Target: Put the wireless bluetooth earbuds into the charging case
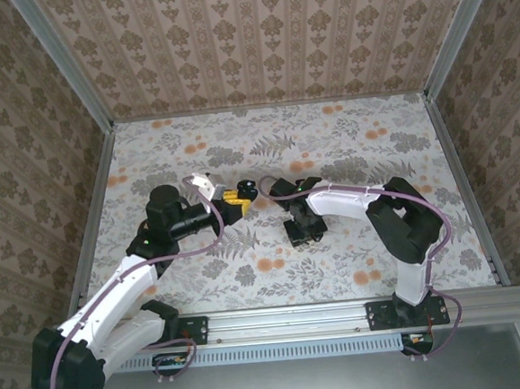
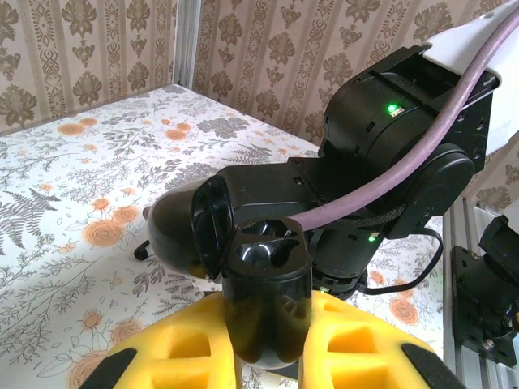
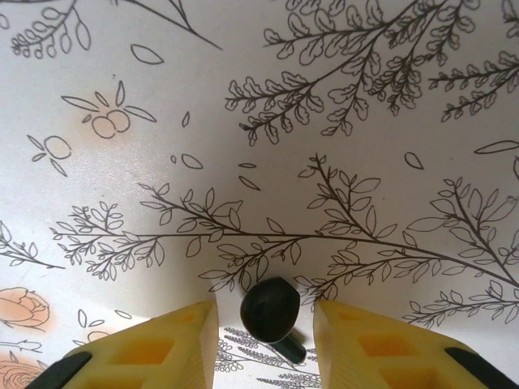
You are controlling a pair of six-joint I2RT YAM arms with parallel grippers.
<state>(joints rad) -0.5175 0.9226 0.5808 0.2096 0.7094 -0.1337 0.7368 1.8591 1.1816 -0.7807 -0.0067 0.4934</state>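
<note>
My left gripper [image 2: 268,344] is shut on the charging case [image 2: 268,300], a glossy black body held upright between the yellow fingers [image 2: 369,344]. Its lid [image 2: 190,231] is swung open to the left, and two hollows show in its top. From above, the case [image 1: 249,190] sits at the tip of the left gripper [image 1: 237,202]. My right gripper [image 3: 266,324] is open and points down at the table, with one black earbud [image 3: 271,309] lying between its fingers [image 3: 174,340] and a gap on each side. A small black stem of an earbud [image 2: 142,250] peeks out beside the lid.
The right arm's black wrist [image 2: 389,154] looms close behind the case. The right gripper [image 1: 303,230] is low over the flowered tablecloth [image 1: 346,143] at mid-table. Papered walls and aluminium posts [image 1: 447,49] enclose the table, and a rail [image 1: 342,319] runs along the near edge.
</note>
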